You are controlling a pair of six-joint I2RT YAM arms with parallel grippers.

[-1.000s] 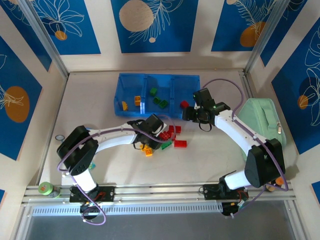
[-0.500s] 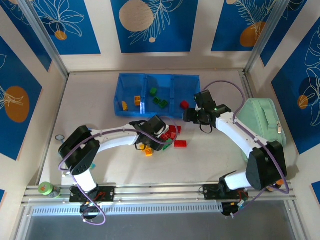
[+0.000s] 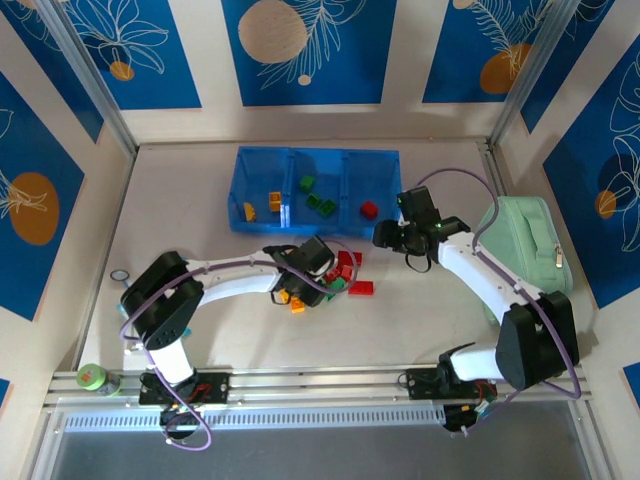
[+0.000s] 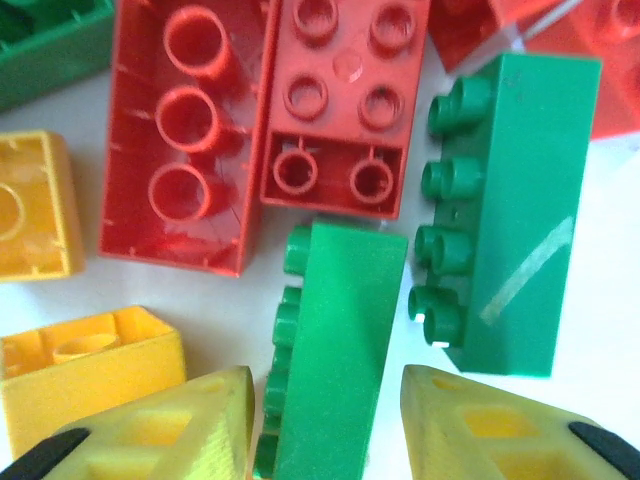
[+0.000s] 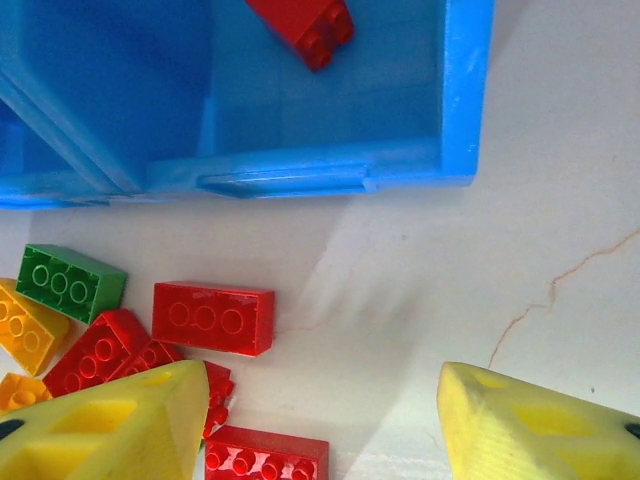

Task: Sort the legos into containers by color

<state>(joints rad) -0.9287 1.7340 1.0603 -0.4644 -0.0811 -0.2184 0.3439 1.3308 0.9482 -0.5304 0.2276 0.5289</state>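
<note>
Looked down on a pale, faintly veined tabletop (image 3: 430, 320) boxed in by white walls hung with blue leaf-print panels (image 3: 300, 50). Saw a pale mint-green zippered pouch (image 3: 520, 245) at the right edge and a shallow translucent blue plastic tray (image 3: 255, 170) of three square compartments toward the back. Counted two yellow-orange studded bricks (image 3: 274, 201) in the left compartment, a few small green bricks (image 3: 320, 203) in the middle one and a single red brick (image 3: 369, 209) in the right one. Found a loose heap of red, green and yellow-orange bricks (image 3: 345, 268) on the table just in front of the tray.

Found the left gripper (image 3: 300, 285) low over the near-left side of that heap. Saw, through its wrist camera, its yellow fingers (image 4: 170, 430) narrowly parted and close against both flanks of a long green brick (image 4: 340, 320) lying on its side. Could not tell whether clamped on it or merely alongside. Noted a second green brick (image 4: 510, 210) just to the right and a red brick with its hollow underside up (image 4: 190, 140) beyond.

Found the right gripper (image 3: 388, 236) just in front of the tray's right compartment, right of the heap. Saw its fingers (image 5: 100, 430) spread wide over bare table, holding nothing and touching nothing.
</note>
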